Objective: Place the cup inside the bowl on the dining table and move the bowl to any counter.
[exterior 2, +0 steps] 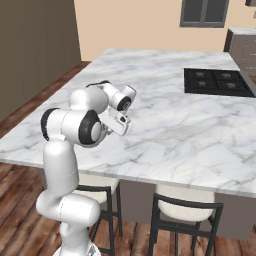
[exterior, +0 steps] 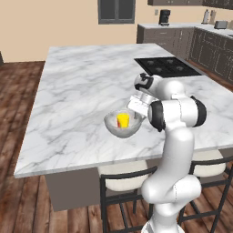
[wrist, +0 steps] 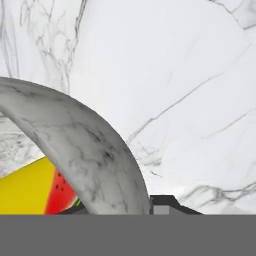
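Bowl [wrist: 85,150] rim is sitting right at our claw [exterior: 142,113], wall passing between the narrowly parted fingers, so we're gripping it at the rim. Cup [exterior: 123,120] is standing inside the bowl, just left of the claw, on the dining table [exterior: 82,91].

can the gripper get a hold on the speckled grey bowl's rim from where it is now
Probably yes. The gripper sits right at the near rim of the round speckled grey-white bowl on the white marble dining table, the small yellow cup already inside. Nothing stands between them.
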